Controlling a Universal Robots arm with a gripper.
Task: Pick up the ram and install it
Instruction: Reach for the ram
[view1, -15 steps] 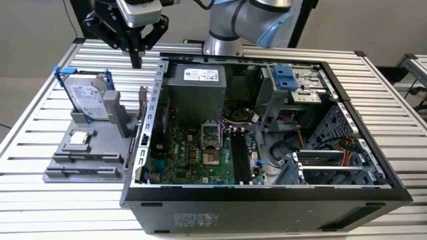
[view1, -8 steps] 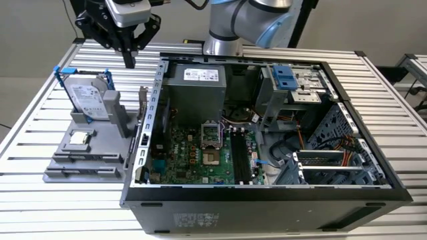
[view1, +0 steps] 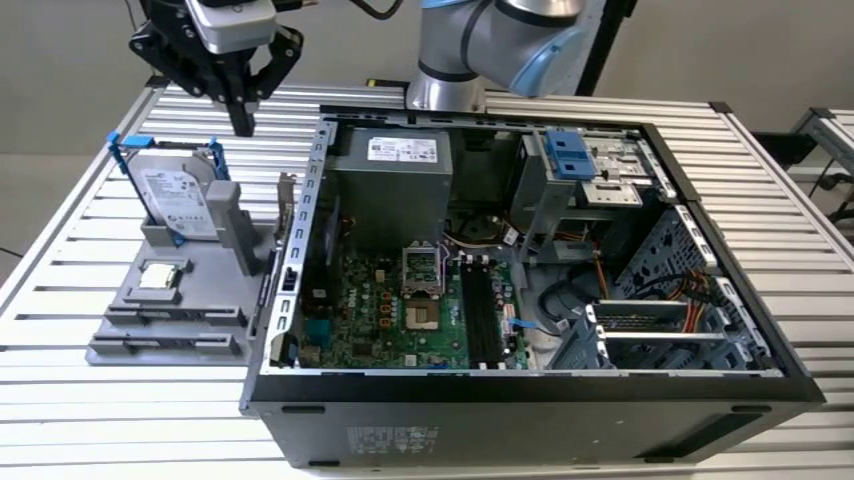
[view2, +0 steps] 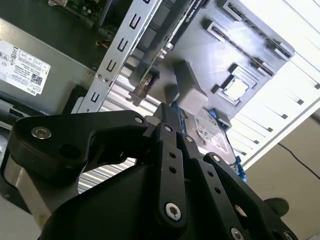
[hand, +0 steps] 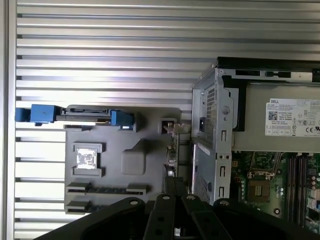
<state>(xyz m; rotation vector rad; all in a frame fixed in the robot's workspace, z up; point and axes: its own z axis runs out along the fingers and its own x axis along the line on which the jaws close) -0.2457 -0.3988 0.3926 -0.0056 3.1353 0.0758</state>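
Fingers (view1: 242, 108) of the gripper (view1: 243, 128) look pressed together with nothing between them, hanging above the grey holder (view1: 118, 352) at the end where the hard drive (view1: 174, 195) stands upright. The ram (hand: 107, 189) appears to sit edge-up in a long slot of that holder, just beside the processor (view1: 160, 274). It is probably thin, light, stiff and fragile, so best pinched across its flat faces near the middle. The open computer case (view1: 534, 400) holds a motherboard (view1: 374, 300), and its long black memory sockets (view1: 478, 310) look empty — though that is hard to confirm.
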